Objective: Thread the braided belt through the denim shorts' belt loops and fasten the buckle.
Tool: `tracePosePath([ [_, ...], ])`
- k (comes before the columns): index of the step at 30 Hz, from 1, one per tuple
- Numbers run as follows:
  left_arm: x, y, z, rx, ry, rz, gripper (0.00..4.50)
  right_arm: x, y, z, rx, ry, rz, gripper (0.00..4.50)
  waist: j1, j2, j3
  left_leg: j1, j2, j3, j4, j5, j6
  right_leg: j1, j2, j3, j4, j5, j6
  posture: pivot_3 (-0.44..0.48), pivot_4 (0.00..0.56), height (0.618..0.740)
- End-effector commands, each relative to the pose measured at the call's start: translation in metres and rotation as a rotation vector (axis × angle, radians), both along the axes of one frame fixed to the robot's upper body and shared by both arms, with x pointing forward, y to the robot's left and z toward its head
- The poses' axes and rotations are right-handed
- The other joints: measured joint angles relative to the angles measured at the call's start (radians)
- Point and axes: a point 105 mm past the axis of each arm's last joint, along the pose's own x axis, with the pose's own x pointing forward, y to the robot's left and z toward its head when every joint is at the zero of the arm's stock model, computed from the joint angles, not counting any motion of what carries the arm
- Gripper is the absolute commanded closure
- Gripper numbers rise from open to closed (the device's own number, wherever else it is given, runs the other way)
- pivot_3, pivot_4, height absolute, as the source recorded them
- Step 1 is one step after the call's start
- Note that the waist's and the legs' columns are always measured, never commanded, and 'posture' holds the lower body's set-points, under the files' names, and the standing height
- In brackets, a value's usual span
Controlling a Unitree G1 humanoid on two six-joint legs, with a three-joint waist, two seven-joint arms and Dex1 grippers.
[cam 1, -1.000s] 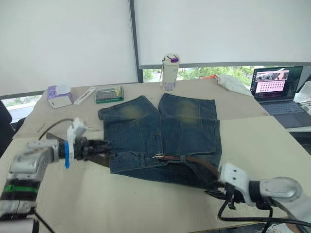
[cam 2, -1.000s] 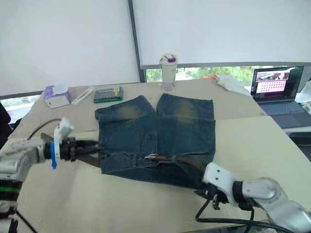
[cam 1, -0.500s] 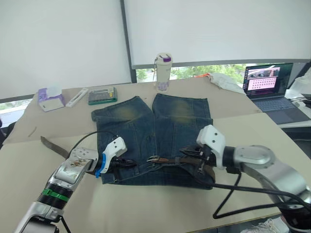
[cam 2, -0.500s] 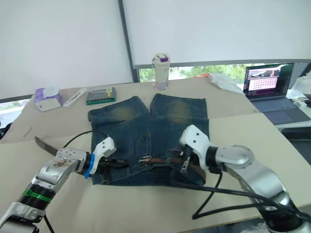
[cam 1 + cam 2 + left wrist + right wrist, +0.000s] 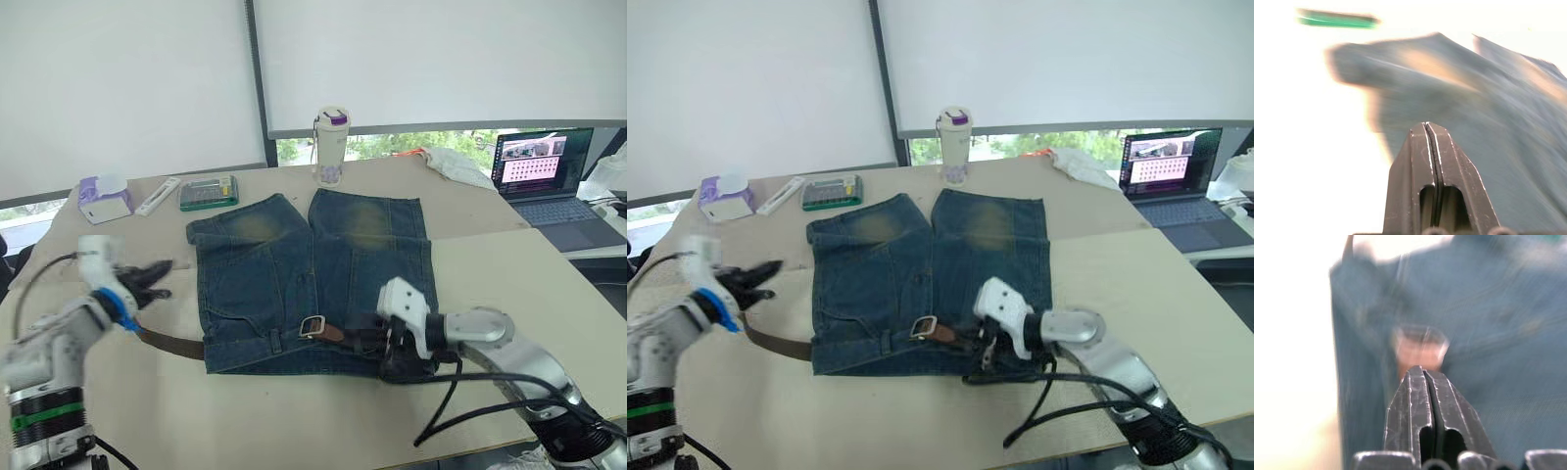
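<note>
Left eye view: the left gripper, previously at the waistband, is now withdrawn beside the denim shorts, jaws closed and empty; the braided belt trails toward the table's left edge, so fastening remains undone. Right wrist view: the right gripper is pressed shut just short of the buckle.

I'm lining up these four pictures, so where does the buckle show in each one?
Left eye: the buckle lies on the denim shorts at the near waistband.
Right eye: same spot.
Left wrist: no buckle there.
Right wrist: a blurred frame beyond the fingertips, likely the buckle.
Shared landmark: the shorts.
</note>
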Motion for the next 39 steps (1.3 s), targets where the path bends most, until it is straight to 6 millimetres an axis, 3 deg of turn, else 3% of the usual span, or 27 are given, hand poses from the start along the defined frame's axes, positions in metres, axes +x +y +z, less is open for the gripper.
tracePosePath([
  [1,-0.017,0.035,0.0,-0.01,0.018,0.146,3.65,-0.005,0.011,0.023,0.066,-0.077,0.049,2.97,0.002,0.0,0.0,0.0,0.0,0.0,0.0,0.0,0.0,0.0,0.0,0.0,0.0,0.0,0.0,0.0,0.15,0.74],
  [9,-0.028,0.053,-0.025,0.055,0.119,0.239,0.96,0.008,0.02,0.029,0.071,-0.16,0.002,0.22,0.02,-0.002,0.0,0.0,-0.001,-0.001,0.0,0.0,-0.002,0.001,-0.001,-0.002,0.0,0.0,0.0,0.0,0.15,0.74],
  [10,-0.028,0.054,-0.03,0.074,0.139,0.243,0.63,0.009,0.02,0.028,0.063,-0.166,-0.002,0.0,0.02,-0.002,0.0,0.0,-0.001,-0.001,0.0,0.0,-0.002,0.001,-0.001,-0.002,0.0,0.0,0.0,0.0,0.15,0.74],
  [12,-0.027,0.051,-0.039,0.132,0.177,0.22,0.03,0.008,0.021,0.024,0.049,-0.168,0.002,0.0,0.017,-0.002,0.0,0.0,-0.001,-0.001,0.0,0.002,-0.005,0.0,-0.001,-0.002,0.0,0.0,0.0,0.0,0.15,0.74],
  [23,0.0,0.023,-0.082,0.528,0.311,0.105,0.03,0.005,0.017,0.013,0.008,-0.172,-0.012,0.0,0.021,0.0,-0.001,0.0,-0.001,-0.001,0.0,0.002,-0.005,0.0,-0.001,-0.002,0.0,0.0,0.0,0.0,0.15,0.74],
  [26,0.002,0.019,-0.091,0.546,0.323,0.103,0.03,0.004,0.016,0.012,0.0,-0.175,-0.015,0.0,0.021,0.004,-0.003,0.0,-0.001,-0.001,0.0,0.0,-0.003,0.001,-0.001,-0.002,0.0,0.0,0.0,0.0,0.15,0.74],
  [28,0.003,0.019,-0.09,0.44,0.301,0.144,0.03,0.004,0.016,0.012,-0.003,-0.176,-0.019,0.0,0.021,0.006,-0.005,0.0,-0.001,-0.001,0.0,-0.001,0.0,0.001,-0.001,-0.002,0.0,0.0,0.0,0.0,0.15,0.74],
  [30,0.008,0.021,-0.079,0.228,0.254,0.215,0.03,0.005,0.015,0.013,-0.005,-0.178,-0.025,0.0,0.023,0.006,-0.005,0.0,-0.001,-0.001,0.0,-0.001,0.0,0.001,-0.002,-0.002,0.001,0.0,0.0,0.0,0.15,0.74],
  [33,0.013,0.014,-0.075,-0.01,0.26,0.207,0.03,0.005,0.015,0.012,-0.013,-0.18,-0.023,0.0,0.021,0.004,-0.004,-0.001,-0.001,-0.002,0.001,-0.001,0.0,0.001,-0.001,-0.003,0.001,0.0,0.0,0.0,0.15,0.74],
  [39,0.023,-0.005,-0.081,-0.256,0.338,0.126,0.03,0.007,0.019,0.018,-0.018,-0.191,-0.011,0.0,0.021,0.004,-0.004,0.0,-0.003,-0.003,0.001,0.001,-0.003,0.001,-0.002,-0.004,0.001,0.0,0.0,0.0,0.15,0.74],
])
